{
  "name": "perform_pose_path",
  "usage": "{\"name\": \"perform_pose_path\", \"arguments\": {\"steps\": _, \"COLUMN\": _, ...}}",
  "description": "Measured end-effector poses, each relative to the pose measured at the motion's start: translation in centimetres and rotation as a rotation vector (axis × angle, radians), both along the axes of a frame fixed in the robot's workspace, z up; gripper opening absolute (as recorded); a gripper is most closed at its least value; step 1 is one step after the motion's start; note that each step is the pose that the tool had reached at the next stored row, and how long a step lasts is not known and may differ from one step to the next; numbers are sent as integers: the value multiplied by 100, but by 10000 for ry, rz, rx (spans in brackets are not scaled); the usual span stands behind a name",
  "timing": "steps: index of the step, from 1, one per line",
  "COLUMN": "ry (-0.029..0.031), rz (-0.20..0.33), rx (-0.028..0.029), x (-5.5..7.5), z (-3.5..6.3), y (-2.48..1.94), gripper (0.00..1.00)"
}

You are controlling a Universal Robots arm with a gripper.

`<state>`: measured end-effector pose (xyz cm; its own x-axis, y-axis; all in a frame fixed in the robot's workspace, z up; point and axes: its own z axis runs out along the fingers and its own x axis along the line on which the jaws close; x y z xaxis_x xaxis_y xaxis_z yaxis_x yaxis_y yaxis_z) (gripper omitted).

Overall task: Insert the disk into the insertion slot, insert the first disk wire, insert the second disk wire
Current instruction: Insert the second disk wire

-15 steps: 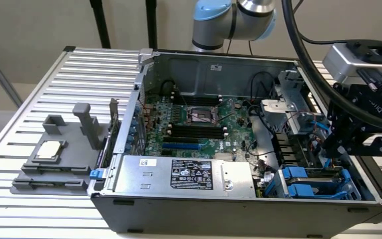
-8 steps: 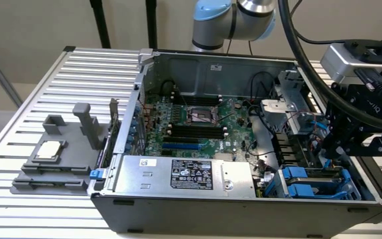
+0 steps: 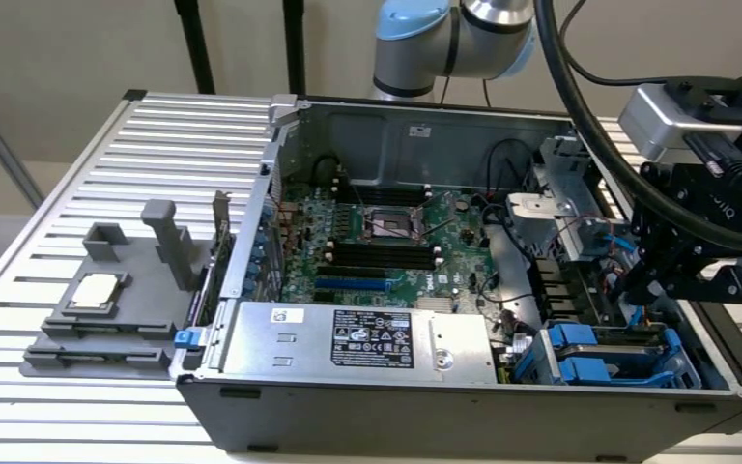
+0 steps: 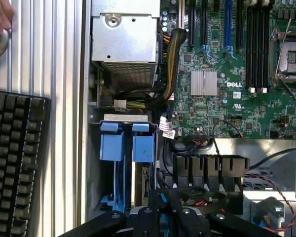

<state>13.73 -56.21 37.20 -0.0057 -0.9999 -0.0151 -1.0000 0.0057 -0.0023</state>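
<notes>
At the exterior view's right end of the open black computer case (image 3: 474, 411), the black gripper (image 3: 680, 275) is hanging over the drive bay corner — whether it is apart or together I cannot tell.

The insertion slot (image 4: 126, 163), a grey metal drive cage with bright blue plastic rails, is sitting at the case's front corner beside the large silver power supply box (image 3: 358, 338). The disk (image 4: 138, 182) seems to be standing on edge inside that cage already, a thin silver-grey edge between the blue frame pieces; how deeply it is seated is not clear. Judging from this, the work is sitting at the cable stage.

To do it well: keeping the approach straight along the cage's rails, staying clear of the bundled yellow and black power cables (image 4: 170, 64) and the red and black twisted wire (image 4: 278, 190) — any snag would be pulling on the green motherboard (image 4: 227, 94).

On the ribbed metal table (image 3: 36, 396), a grey plastic fixture (image 3: 113, 309) is carrying a small square chip (image 3: 94, 290).
</notes>
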Motion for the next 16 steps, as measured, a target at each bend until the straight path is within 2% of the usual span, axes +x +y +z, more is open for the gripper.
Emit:
{"name": "perform_pose_path", "arguments": {"steps": 1, "ry": 0, "rz": 1, "rx": 0, "x": 0, "z": 0, "y": 0, "gripper": 16}}
{"name": "perform_pose_path", "arguments": {"steps": 5, "ry": -2, "rz": 18, "rx": -2, "x": -31, "z": 0, "y": -12, "gripper": 16}}
{"name": "perform_pose_path", "arguments": {"steps": 8, "ry": -21, "rz": 27, "rx": 21, "x": -94, "z": -11, "y": -86, "gripper": 16}}
{"name": "perform_pose_path", "arguments": {"steps": 11, "ry": -79, "rz": 28, "rx": 59, "x": -135, "z": -49, "y": -141, "gripper": 16}}
{"name": "perform_pose_path", "arguments": {"steps": 13, "ry": -117, "rz": 28, "rx": 93, "x": -156, "z": -75, "y": -156, "gripper": 16}}
{"name": "perform_pose_path", "arguments": {"steps": 16, "ry": -220, "rz": 29, "rx": 163, "x": -174, "z": -106, "y": -176, "gripper": 16}}
